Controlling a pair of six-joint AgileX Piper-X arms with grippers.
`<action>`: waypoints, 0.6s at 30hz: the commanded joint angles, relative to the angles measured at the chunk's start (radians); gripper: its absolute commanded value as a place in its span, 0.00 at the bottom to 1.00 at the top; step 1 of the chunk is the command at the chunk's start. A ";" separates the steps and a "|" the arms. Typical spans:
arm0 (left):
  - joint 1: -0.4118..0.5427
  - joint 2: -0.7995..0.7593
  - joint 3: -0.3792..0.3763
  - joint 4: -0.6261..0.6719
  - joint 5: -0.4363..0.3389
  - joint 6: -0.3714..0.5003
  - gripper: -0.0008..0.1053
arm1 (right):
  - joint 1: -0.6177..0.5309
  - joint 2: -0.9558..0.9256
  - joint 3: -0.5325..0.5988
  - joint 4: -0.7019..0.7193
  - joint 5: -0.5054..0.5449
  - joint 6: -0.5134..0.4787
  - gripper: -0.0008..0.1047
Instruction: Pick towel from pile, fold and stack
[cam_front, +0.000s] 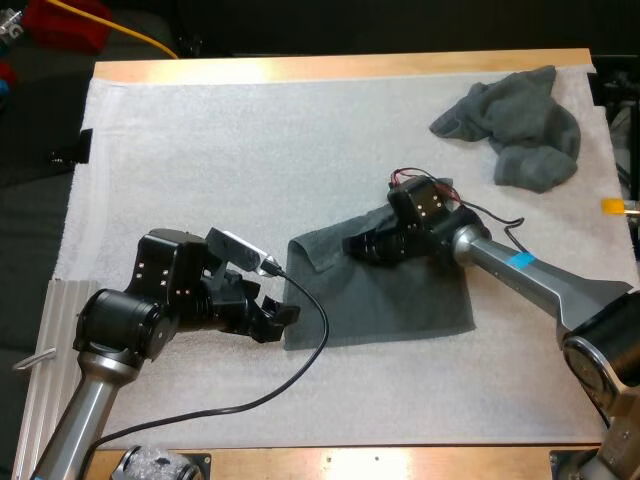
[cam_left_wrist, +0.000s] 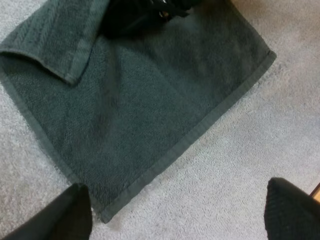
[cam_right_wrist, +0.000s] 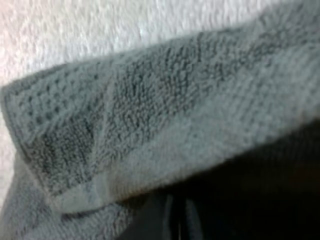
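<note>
A dark grey-green towel (cam_front: 400, 295) lies flat in the middle of the white mat, its far left corner turned over into a flap (cam_front: 312, 250). My right gripper (cam_front: 360, 245) sits low at the towel's far edge beside that flap, shut on the cloth. In the right wrist view the doubled towel edge (cam_right_wrist: 150, 110) drapes just above the dark fingers (cam_right_wrist: 200, 210). My left gripper (cam_front: 278, 318) is open just off the towel's near left corner. In the left wrist view its fingers (cam_left_wrist: 75, 212) stand wide apart on either side of that corner (cam_left_wrist: 107, 212), and the towel (cam_left_wrist: 140, 110) spreads beyond it.
A crumpled towel (cam_front: 520, 125) of the same colour lies at the mat's far right corner. A ribbed metal plate (cam_front: 50, 350) runs along the table's left side by my left arm. Bare mat (cam_front: 250, 140) stretches over the far left and along the front.
</note>
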 joint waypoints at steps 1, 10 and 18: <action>-0.005 -0.008 -0.004 -0.004 0.006 0.000 0.66 | 0.000 -0.006 -0.013 -0.018 0.012 0.005 0.01; -0.005 -0.008 -0.004 -0.004 0.019 0.000 0.66 | 0.000 -0.006 -0.015 -0.152 0.066 0.105 0.01; -0.005 -0.008 -0.004 -0.004 0.051 0.000 0.66 | 0.000 0.005 -0.015 -0.271 0.127 0.186 0.01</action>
